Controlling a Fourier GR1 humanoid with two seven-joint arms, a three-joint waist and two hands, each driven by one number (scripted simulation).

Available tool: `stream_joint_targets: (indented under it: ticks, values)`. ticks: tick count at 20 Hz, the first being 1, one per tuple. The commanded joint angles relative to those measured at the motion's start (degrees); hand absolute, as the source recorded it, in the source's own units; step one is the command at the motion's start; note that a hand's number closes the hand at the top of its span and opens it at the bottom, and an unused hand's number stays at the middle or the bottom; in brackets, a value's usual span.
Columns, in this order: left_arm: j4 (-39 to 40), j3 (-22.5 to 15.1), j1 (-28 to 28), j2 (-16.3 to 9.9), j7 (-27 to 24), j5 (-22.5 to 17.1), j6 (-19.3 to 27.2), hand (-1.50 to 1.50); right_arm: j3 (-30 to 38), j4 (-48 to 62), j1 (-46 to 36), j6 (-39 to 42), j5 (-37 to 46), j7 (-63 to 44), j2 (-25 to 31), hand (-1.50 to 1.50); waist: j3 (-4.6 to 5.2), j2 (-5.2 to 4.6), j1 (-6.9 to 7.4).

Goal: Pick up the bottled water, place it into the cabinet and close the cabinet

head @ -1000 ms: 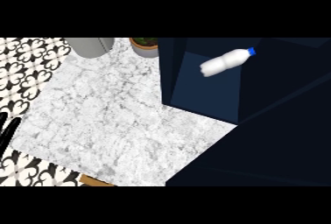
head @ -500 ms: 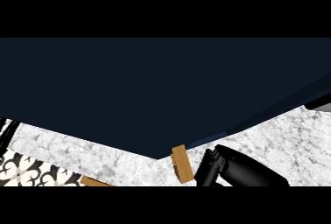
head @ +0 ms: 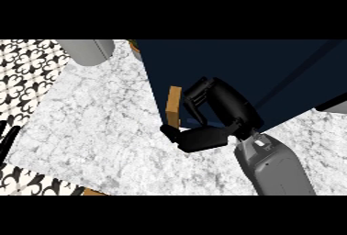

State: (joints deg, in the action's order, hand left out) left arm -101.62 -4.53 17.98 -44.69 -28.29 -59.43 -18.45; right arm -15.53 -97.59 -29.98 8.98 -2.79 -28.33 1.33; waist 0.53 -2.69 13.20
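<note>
Right hand (head: 213,117) curled beside wooden handle (head: 174,108) of dark cabinet door (head: 257,69) (bottle unseen) over marble counter (head: 102,124).

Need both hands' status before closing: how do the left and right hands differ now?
The right hand is mid-view at the dark cabinet, fingers curled beside its wooden handle; the left hand rests at the view's left edge, fingers straight, holding nothing. Right shows whole; left only fingers. Both are black.
</note>
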Motion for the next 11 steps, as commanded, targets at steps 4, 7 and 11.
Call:
stream_joint_targets:
  ticks: [4, 7, 11]
  values:
    - [0.91, 1.26, -0.39, -0.31, -0.06, -1.03, -1.22, -1.5, 7.01, 17.31, -16.18, -13.74, -0.77, 0.72, -1.3, -1.5, -0.3, -0.12, -0.36]
    - [0.94, 0.31, -0.3, 0.38, 0.33, -0.68, -0.59, -1.5, 7.58, 20.13, -19.38, -17.3, -4.43, 0.46, -1.33, -1.5, -0.39, -0.03, -1.11]
    - [2.05, 1.38, 0.61, 0.25, 0.01, -1.23, -1.31, -1.5, 6.73, 24.05, -21.68, -19.78, -6.04, 1.9, -1.33, -1.5, -0.4, 0.2, -1.67]
